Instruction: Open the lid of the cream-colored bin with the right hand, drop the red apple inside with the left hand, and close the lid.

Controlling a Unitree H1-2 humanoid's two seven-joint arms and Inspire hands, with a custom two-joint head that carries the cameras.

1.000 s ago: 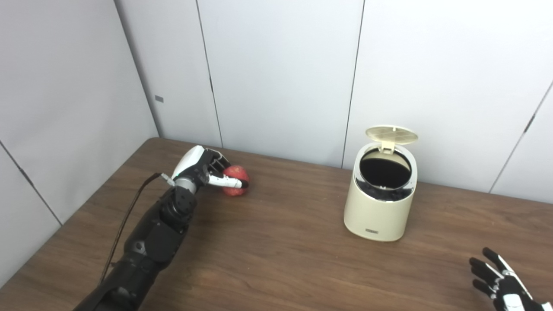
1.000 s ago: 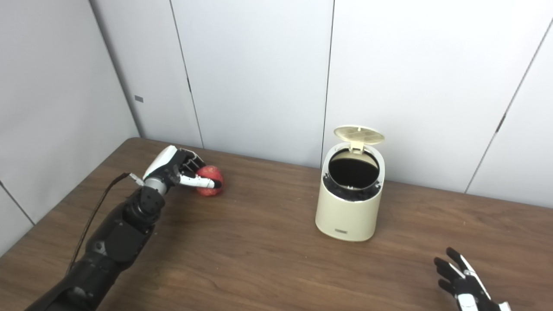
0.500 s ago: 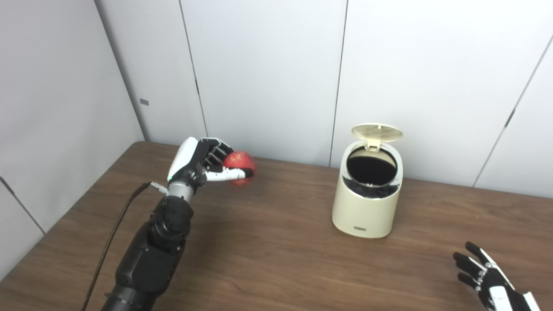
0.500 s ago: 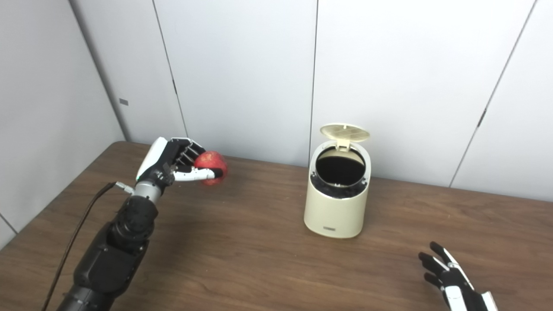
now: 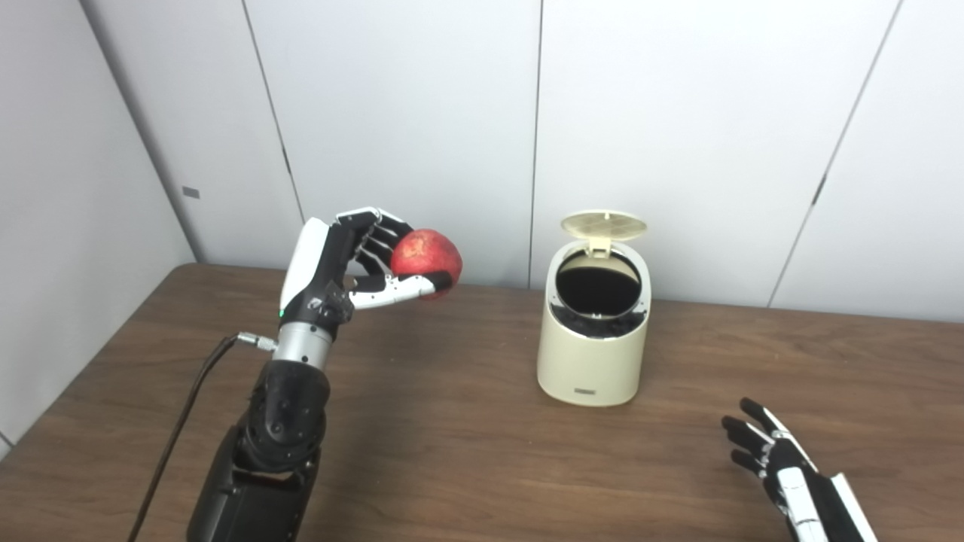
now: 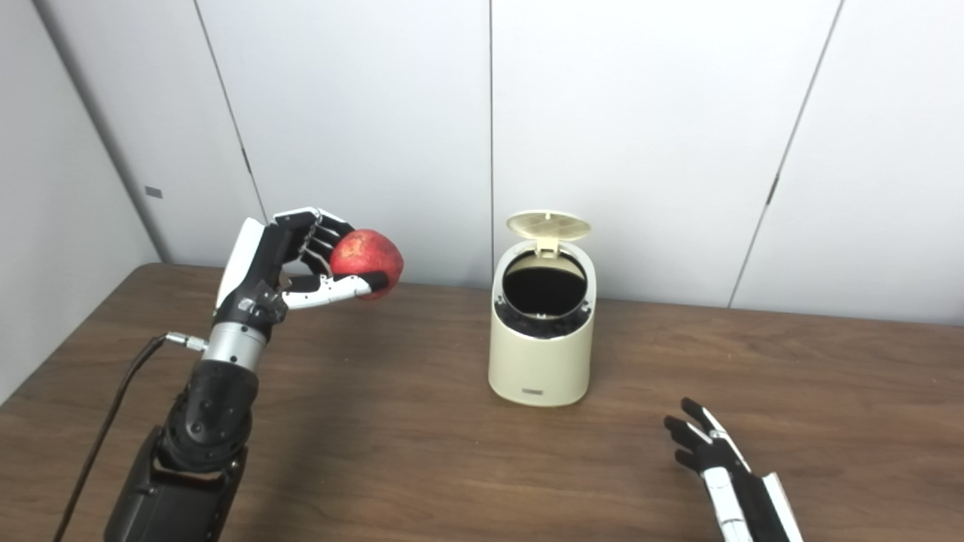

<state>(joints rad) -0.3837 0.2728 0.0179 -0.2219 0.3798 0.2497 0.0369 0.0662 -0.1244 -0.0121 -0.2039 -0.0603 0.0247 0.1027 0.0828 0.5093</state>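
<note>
The cream-colored bin (image 5: pixel 591 354) stands on the brown table (image 5: pixel 452 452) with its lid (image 5: pixel 604 225) flipped up at the back, showing a dark opening (image 5: pixel 599 281). My left hand (image 5: pixel 346 263) is shut on the red apple (image 5: pixel 425 254) and holds it in the air, well above the table and left of the bin. My right hand (image 5: pixel 776 463) is open and empty, low over the table at the front right, apart from the bin. The same scene shows in the right eye view: apple (image 6: pixel 367 254), bin (image 6: pixel 541 354), right hand (image 6: pixel 715 459).
White wall panels (image 5: pixel 678 113) stand right behind the table's far edge. A black cable (image 5: pixel 188 399) runs along my left forearm. The left wall (image 5: pixel 60 226) borders the table's left side.
My left hand has lifted the apple off the table and carried it up and right toward the bin. The camera view has shifted. The right hand stays low and open.
</note>
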